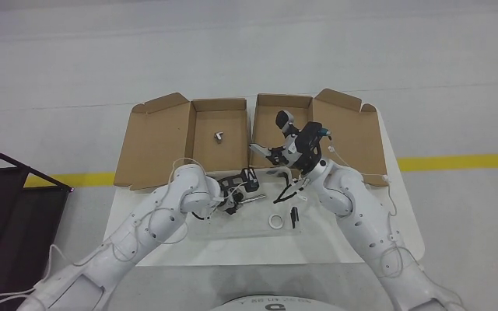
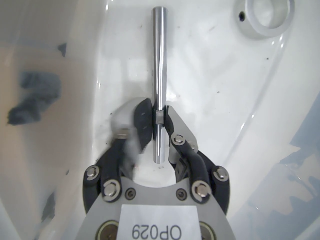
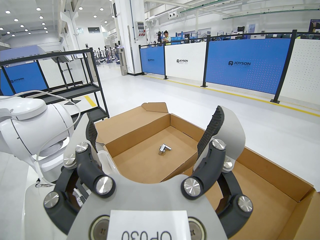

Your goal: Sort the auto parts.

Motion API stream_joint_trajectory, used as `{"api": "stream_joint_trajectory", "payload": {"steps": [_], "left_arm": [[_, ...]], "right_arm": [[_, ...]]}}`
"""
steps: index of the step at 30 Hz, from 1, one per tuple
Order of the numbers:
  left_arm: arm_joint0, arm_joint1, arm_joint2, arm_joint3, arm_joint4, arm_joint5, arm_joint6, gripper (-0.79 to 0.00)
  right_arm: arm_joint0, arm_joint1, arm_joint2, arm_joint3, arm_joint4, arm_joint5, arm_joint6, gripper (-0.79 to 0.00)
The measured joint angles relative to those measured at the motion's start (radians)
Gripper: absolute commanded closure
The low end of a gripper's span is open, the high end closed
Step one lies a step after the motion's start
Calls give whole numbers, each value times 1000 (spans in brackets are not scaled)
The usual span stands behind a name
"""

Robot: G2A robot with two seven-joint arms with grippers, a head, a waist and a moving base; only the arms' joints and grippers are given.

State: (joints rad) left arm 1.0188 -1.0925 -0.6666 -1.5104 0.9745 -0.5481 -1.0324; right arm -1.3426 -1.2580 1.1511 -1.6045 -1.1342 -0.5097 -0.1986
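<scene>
Left gripper [image 2: 159,116] has its jaws clamped on the steel rod [image 2: 160,63] in the white tray [image 2: 212,88] mid-table [image 1: 405,210], metal ring [image 2: 268,13] lying nearby. Right gripper [image 3: 154,126] hangs, jaws wide apart, above the cardboard boxes [image 1: 233,148] at the far edge.

a printed label [image 2: 153,222] is sitting on the left gripper [image 2: 159,113], a second label [image 3: 147,226] on the right gripper [image 3: 155,119]. logos [image 3: 239,63] are showing on fence panels [image 3: 250,81].
</scene>
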Motion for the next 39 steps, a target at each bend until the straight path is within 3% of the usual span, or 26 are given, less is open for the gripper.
{"api": "stream_joint_trajectory", "payload": {"steps": [2,3,13,26,31,35,39], "left_arm": [[-4,-4,9,6,10,9,5,-6],[-6,-5,12,8,13,11,7,0],[-1,-1,-8,-32,-7,-13,22,0],[93,58,-178,-162,-63,-16,44,0],[128,81,-294,-132,-241,-76,129,0],[143,100,-376,-81,-394,-152,134,0],[151,107,-385,-85,-408,-143,104,0]], "right_arm": [[0,0,0,0,0,0,0,-785],[0,0,0,0,0,0,0,-785],[0,0,0,0,0,0,0,-785],[0,0,0,0,0,0,0,-785],[0,0,0,0,0,0,0,-785],[0,0,0,0,0,0,0,-785],[0,0,0,0,0,0,0,-785]]}}
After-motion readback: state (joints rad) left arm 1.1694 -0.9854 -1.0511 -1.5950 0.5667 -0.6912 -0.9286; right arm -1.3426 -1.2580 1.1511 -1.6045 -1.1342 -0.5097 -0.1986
